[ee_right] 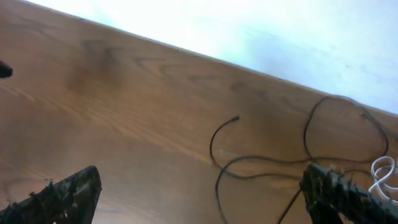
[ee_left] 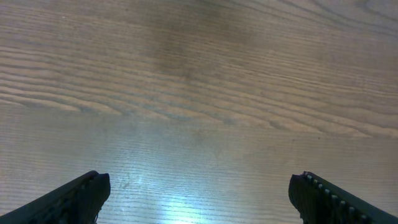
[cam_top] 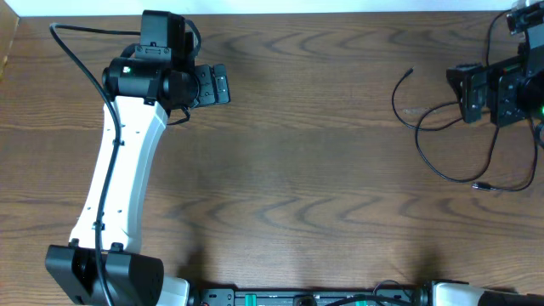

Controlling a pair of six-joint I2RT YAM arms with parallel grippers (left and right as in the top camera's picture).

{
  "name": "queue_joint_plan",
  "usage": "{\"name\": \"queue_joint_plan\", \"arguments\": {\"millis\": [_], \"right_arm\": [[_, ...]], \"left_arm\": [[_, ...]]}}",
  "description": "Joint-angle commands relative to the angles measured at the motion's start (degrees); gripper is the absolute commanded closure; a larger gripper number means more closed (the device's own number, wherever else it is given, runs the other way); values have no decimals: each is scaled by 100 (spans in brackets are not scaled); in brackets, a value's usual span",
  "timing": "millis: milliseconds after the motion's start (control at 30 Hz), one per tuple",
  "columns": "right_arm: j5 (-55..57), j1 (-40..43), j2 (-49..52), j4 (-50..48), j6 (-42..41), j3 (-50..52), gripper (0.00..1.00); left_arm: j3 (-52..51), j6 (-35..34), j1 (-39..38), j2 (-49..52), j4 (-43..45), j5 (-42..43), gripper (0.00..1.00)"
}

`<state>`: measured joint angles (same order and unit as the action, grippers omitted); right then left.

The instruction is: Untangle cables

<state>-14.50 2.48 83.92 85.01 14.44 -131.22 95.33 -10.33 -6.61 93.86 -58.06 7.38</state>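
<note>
The right hand [cam_top: 466, 92] is held over the wooden tabletop [cam_top: 314, 195] with its fingers spread wide and nothing between them. The black cables [cam_top: 417, 127] are laid in loose, crossing loops just beside and partly beneath the right hand. A short white cable [ee_right: 377, 169] is coiled near one finger of the right hand. The left hand [cam_top: 219, 85] is kept well apart from the right hand, likewise spread wide and empty.
</note>
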Motion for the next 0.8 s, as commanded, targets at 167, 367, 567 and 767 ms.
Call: {"name": "queue_joint_plan", "arguments": {"millis": [167, 367, 567, 767], "right_arm": [[254, -367, -1027, -2197, 146, 2422, 1], [664, -588, -2463, -4382, -442, 5239, 1], [1311, -802, -3934, -6352, -1215, 7945, 1], [1375, -951, -5455, -8467, -1231, 10511, 1]], "left_arm": [[-52, 15, -22, 37, -9, 11, 2], [-52, 15, -22, 37, -11, 11, 2], [-52, 15, -22, 37, -11, 11, 2], [-52, 15, -22, 37, -11, 11, 2]]}}
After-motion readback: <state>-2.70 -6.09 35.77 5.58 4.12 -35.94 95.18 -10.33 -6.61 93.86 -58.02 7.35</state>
